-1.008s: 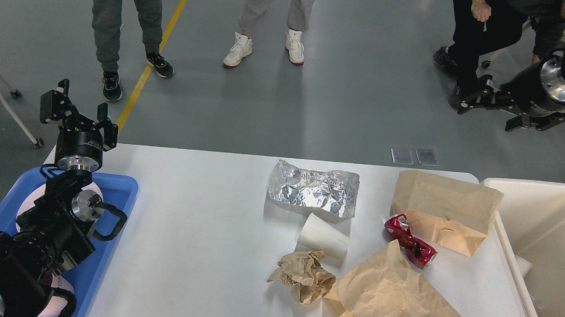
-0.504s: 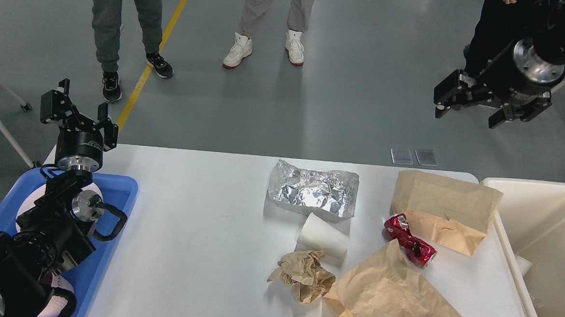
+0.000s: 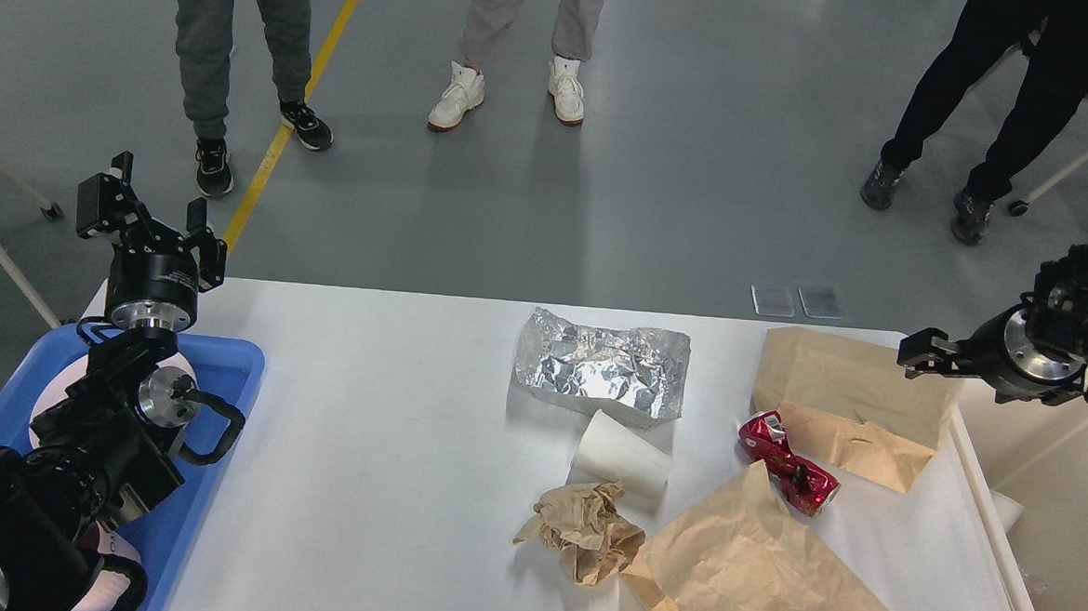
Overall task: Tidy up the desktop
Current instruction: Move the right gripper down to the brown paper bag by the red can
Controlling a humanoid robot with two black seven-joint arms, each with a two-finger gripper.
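White desktop [image 3: 378, 446] lies lower than both grippers: left gripper [image 3: 144, 215] spread wide, right gripper's [image 3: 923, 351] gap unreadable.

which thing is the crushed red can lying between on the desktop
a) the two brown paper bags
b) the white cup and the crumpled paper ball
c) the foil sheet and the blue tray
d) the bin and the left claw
a: the crushed red can lies on the desktop with one brown paper bag just behind it and the other brown paper bag just in front, touching or overlapping both.
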